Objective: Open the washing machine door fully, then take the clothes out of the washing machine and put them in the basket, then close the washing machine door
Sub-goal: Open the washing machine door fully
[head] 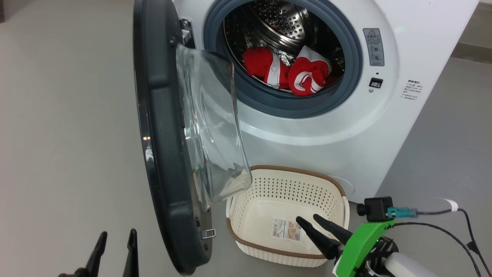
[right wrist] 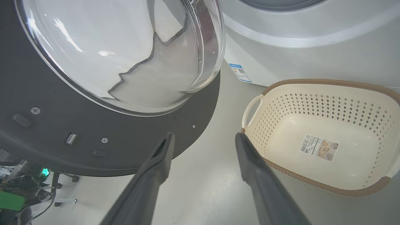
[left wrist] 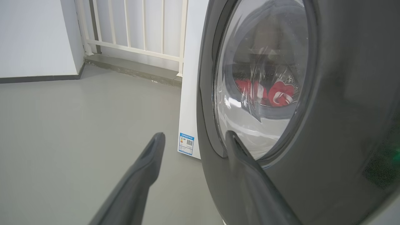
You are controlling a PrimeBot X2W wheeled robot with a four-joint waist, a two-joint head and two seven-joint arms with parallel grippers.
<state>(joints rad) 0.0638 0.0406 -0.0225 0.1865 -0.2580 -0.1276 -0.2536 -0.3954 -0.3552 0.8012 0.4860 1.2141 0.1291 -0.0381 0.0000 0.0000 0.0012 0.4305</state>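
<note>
The washing machine (head: 326, 127) stands ahead with its door (head: 163, 154) swung out to the left, edge-on to me, the glass bowl (head: 211, 127) bulging right. Red clothes (head: 292, 73) with white trim lie in the steel drum. Below the opening sits the basket (head: 300, 170), with just a paper label on its bottom. My right gripper (head: 306, 218) hovers open over the basket's near rim. My left gripper (head: 118, 232) is open, low, left of the door. In the left wrist view the gripper (left wrist: 194, 136) faces the door's outer rim (left wrist: 343, 109); the clothes (left wrist: 265, 92) show through the glass. In the right wrist view the gripper (right wrist: 204, 136) points between door (right wrist: 93, 134) and basket (right wrist: 312, 82).
Grey floor spreads to the left of the door. Cables (head: 461, 231) trail on the floor at the right by my right arm. A white railing (left wrist: 140, 31) on a low step and a wall stand behind the machine's left side.
</note>
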